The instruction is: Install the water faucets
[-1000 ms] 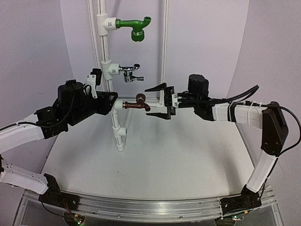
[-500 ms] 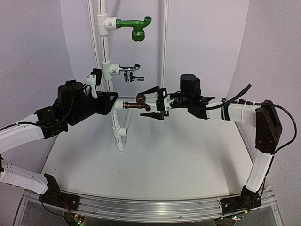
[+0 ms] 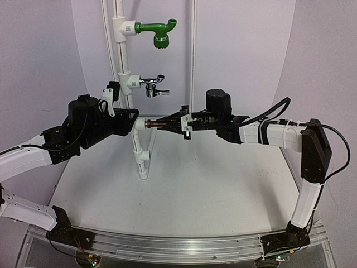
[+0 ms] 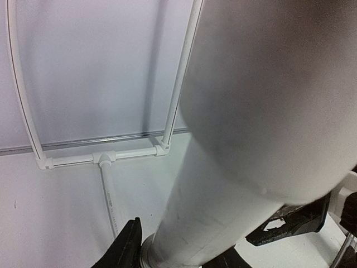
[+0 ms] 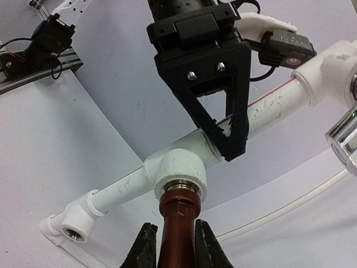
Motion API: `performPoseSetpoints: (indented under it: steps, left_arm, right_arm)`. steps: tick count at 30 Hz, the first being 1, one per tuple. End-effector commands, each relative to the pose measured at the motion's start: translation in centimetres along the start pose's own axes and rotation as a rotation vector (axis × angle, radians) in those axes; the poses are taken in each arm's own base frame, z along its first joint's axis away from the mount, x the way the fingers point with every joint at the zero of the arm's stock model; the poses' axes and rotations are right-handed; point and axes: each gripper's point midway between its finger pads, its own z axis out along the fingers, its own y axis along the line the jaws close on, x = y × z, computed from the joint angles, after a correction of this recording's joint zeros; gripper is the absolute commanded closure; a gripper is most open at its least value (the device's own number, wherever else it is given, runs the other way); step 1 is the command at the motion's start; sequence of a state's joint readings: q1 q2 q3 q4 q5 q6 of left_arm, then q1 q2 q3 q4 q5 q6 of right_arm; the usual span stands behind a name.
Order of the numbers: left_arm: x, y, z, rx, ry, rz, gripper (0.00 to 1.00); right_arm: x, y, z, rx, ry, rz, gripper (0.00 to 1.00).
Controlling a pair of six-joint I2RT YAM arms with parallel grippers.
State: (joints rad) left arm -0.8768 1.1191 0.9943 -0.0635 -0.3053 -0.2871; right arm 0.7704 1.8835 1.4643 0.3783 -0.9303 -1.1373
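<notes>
The reddish-brown faucet (image 3: 157,124) sticks out sideways from the white tee fitting (image 3: 139,126) on the pipe stand. My right gripper (image 3: 169,124) is shut on its body. In the right wrist view both black fingers press the brown barrel (image 5: 178,220), whose brass thread sits in the tee (image 5: 179,167); the right gripper (image 5: 172,248) hides the knob. The chrome faucet (image 3: 153,85) sits in the tee above and shows at the edge of the right wrist view (image 5: 343,139). My left gripper (image 3: 131,116) is shut on the white pipe (image 4: 223,218) beside the tee.
A green faucet sticks out from the top tee of the upright white pipe (image 3: 124,56). The stand's foot (image 3: 143,167) rests on the white table. A thin white pipe frame (image 4: 106,159) runs along the back wall.
My right gripper has moved left onto the reddish-brown faucet, turned its wrist, and closed from wide open onto the barrel. The left arm has not moved.
</notes>
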Motion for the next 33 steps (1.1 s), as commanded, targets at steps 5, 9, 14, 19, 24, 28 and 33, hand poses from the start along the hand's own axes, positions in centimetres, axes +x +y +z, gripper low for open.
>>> performPoseSetpoints:
  steps: [5,9,14,19,24,28,33]
  left_arm:
    - [2.2,-4.4,-0.6,0.199,0.11,-0.078,1.0]
    - [2.5,-4.3,-0.4,0.194,0.117,-0.074,1.0]
    - [2.9,-4.2,-0.1,0.188,0.126,-0.07,1.0]
    - [2.8,-4.2,0.0,0.184,0.125,-0.068,1.0]
    - [2.6,-4.2,-0.1,0.184,0.119,-0.064,1.0]
    - [2.6,-4.3,0.0,0.187,0.121,-0.055,1.0]
    - [2.9,-4.3,0.1,0.185,0.128,-0.043,1.0]
  right_arm:
    - [-0.7,-0.4,1.0,0.012,0.007,0.446,1.0]
    - [-1.2,-1.6,1.2,0.047,0.002,0.747,1.0]
    - [-1.1,-3.2,1.3,0.1,-0.016,1.188,1.0]
    - [-1.4,-4.0,1.4,0.124,-0.112,1.54,1.0]
    - [-0.7,-4.4,1.6,0.164,-0.215,1.896,1.0]
    - [0.2,-4.1,2.1,0.153,-0.273,2.224,1.0]
    - [-0.8,-4.9,1.8,0.083,-0.404,2.484,0.95]
